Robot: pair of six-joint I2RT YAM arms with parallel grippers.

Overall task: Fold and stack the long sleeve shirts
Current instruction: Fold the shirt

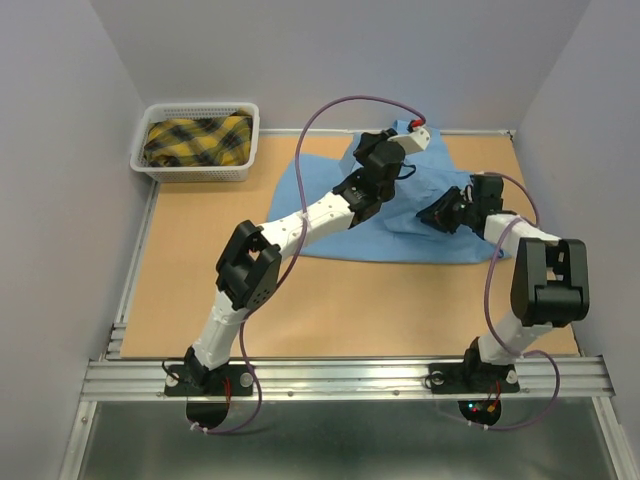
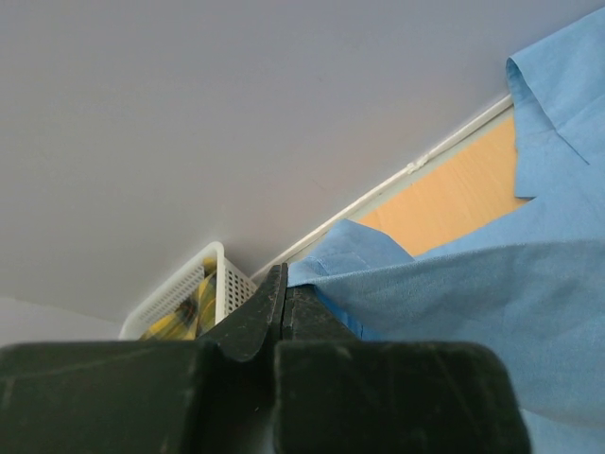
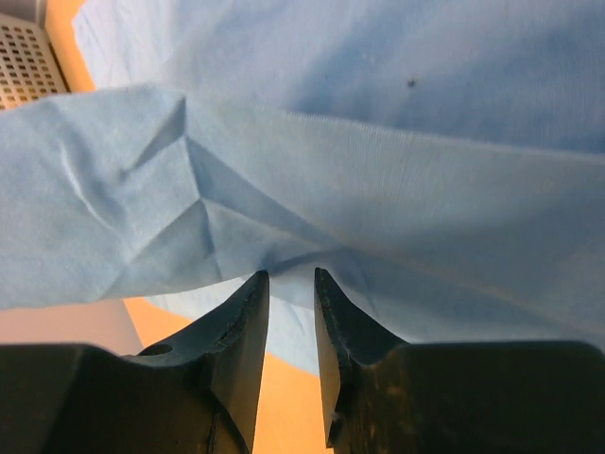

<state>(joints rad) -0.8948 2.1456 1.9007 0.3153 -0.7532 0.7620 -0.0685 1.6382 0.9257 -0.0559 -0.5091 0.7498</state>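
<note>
Basket (image 1: 192,173): white perforated plastic, at the far left corner of the surface, against the back wall. It also shows in the left wrist view (image 2: 180,291), and one corner of it shows in the right wrist view (image 3: 24,57).
Basket contents: a yellow-and-black plaid cloth (image 1: 198,140), bunched and filling most of the inside. A slice of it is visible past the rim in the left wrist view (image 2: 194,310).
Surface (image 1: 200,270): tan board.
Light blue shirt (image 1: 420,238): outside the basket, spread on the far right part of the surface with its left edge close to the basket. Part of it is raised as a taut band above the rest (image 3: 378,180), and a pointed flap lies toward the back wall (image 2: 558,104).
Left gripper (image 2: 281,284): jaws pressed together on an edge of the shirt, and the cloth rises straight to the tips. It is held above the shirt's far portion (image 1: 408,138).
Right gripper (image 3: 291,279): jaws narrow, their tips at the underside of the raised band, where creases gather into the gap. It holds nothing, low over the garment's right side (image 1: 442,214).
</note>
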